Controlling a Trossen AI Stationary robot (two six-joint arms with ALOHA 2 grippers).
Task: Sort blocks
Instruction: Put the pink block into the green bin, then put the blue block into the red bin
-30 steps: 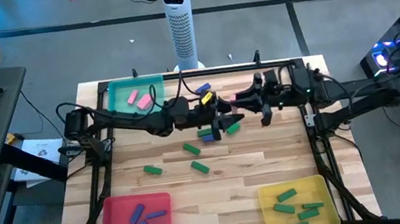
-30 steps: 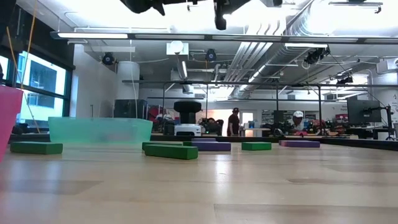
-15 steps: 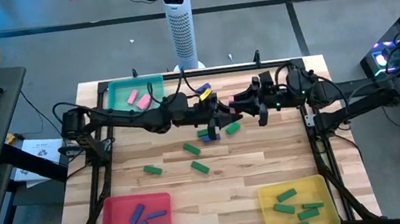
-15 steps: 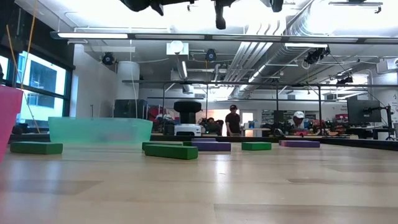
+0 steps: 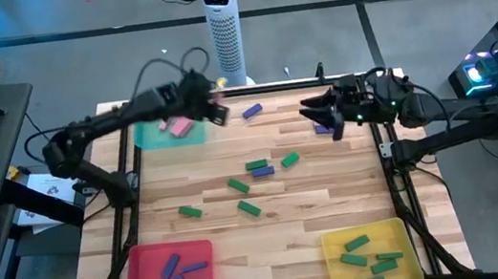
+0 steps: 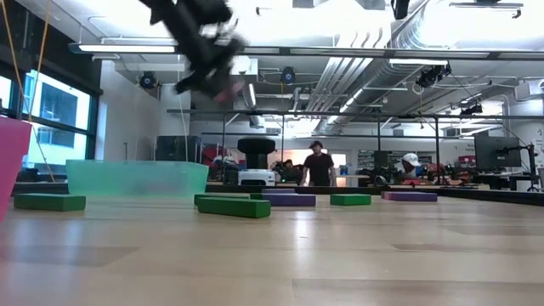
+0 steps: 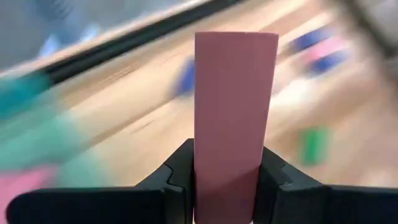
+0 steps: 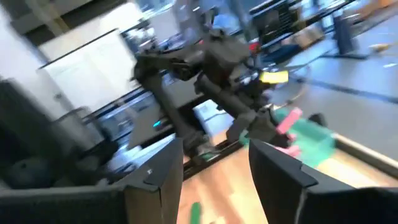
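My left gripper hangs above the right edge of the teal tray at the far left, shut on a pink block. Two more pink blocks lie in that tray. My right gripper hovers open over the far right of the table with nothing between its fingers; a blue block lies below it. Loose green blocks and blue blocks lie flat on the table's middle. My left gripper pinches the pink block's lower end between its two fingers, which press on its two long sides. The block runs on in line with the fingers and sticks out well past their tips. It is lifted clear of table and tray.
A red tray with several blue blocks stands at the near left, a yellow tray with several green blocks at the near right. A white tower stands behind the far edge. People move in the room beyond.
My left gripper has swung down and away from the table's middle toward the far left, over the teal tray, carrying the pink block. My right gripper has barely moved.
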